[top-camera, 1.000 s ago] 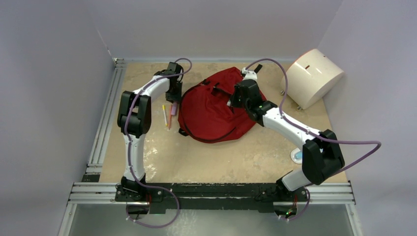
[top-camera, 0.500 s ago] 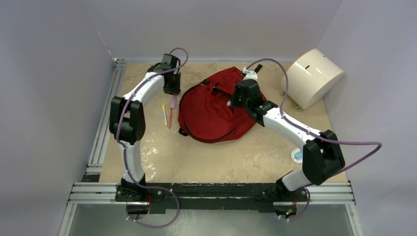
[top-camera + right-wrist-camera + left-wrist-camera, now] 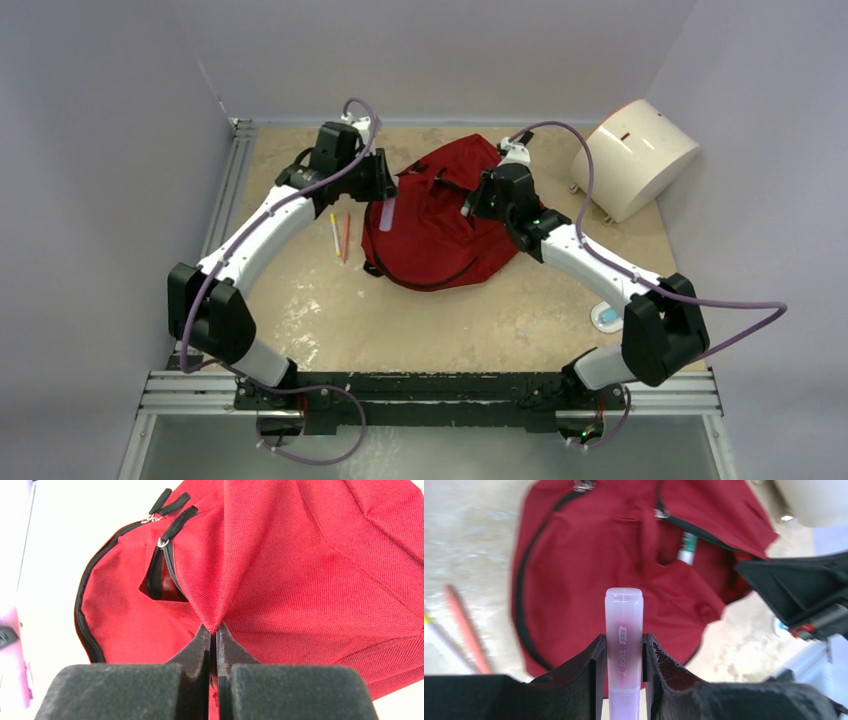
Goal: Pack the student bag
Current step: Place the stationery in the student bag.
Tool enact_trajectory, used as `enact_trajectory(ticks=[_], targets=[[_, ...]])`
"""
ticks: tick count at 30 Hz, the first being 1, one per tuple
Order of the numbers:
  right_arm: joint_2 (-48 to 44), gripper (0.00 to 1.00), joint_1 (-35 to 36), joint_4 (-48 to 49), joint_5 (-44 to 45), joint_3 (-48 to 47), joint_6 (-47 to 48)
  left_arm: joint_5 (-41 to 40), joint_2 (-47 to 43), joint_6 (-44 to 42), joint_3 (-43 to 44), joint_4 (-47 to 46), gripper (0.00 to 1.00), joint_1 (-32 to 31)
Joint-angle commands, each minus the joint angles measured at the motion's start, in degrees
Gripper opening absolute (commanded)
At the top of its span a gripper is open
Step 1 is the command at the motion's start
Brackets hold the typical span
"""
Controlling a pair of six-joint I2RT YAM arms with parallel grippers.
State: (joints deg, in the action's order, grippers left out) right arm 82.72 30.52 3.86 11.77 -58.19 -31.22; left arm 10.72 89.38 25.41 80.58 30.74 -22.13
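Note:
The dark-red student bag [image 3: 430,222] lies at the table's middle back, also filling the left wrist view [image 3: 589,555] and the right wrist view [image 3: 310,570]. My left gripper [image 3: 623,647] is shut on a translucent pink-purple marker [image 3: 623,630], held above the bag's left edge [image 3: 386,215]. My right gripper [image 3: 213,632] is shut on a pinched fold of the bag's red fabric, lifting it beside the open black-zippered pocket [image 3: 160,572]. A green-and-white pen [image 3: 687,547] shows inside that pocket.
A red pencil [image 3: 346,236] and a yellow-tipped pen [image 3: 335,232] lie on the table left of the bag. A white rounded box [image 3: 638,157] stands at the back right. A small blue-and-white item [image 3: 606,317] lies by the right arm. Grey walls enclose the table.
My left arm lifted the pink marker off the table and swung right, over the bag's left edge. The right gripper kept its hold on the fabric, barely moving.

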Motion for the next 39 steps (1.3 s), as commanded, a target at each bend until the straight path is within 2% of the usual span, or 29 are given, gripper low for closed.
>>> enact_trajectory(ticks=[1, 13, 31, 39], targets=[[-3.5, 0.0, -0.1, 5.8, -1.8, -0.7, -2.7, 8.9, -1.8, 7.8, -2.8, -10.3, 0.15, -1.7], [-5.2, 0.0, -0.1, 7.9, -3.6, 0.5, -4.1, 16.1, 7.5, 14.1, -1.0, -18.9, 0.12, -7.2], [-5.4, 0.0, -0.1, 8.8, -5.5, 1.3, -4.4, 16.0, 21.5, 15.0, 11.2, -20.3, 0.09, -8.4], [-4.9, 0.0, -0.1, 11.0, -6.0, 2.0, -4.9, 15.2, 26.5, 18.4, 16.5, -19.6, 0.09, -8.5]])
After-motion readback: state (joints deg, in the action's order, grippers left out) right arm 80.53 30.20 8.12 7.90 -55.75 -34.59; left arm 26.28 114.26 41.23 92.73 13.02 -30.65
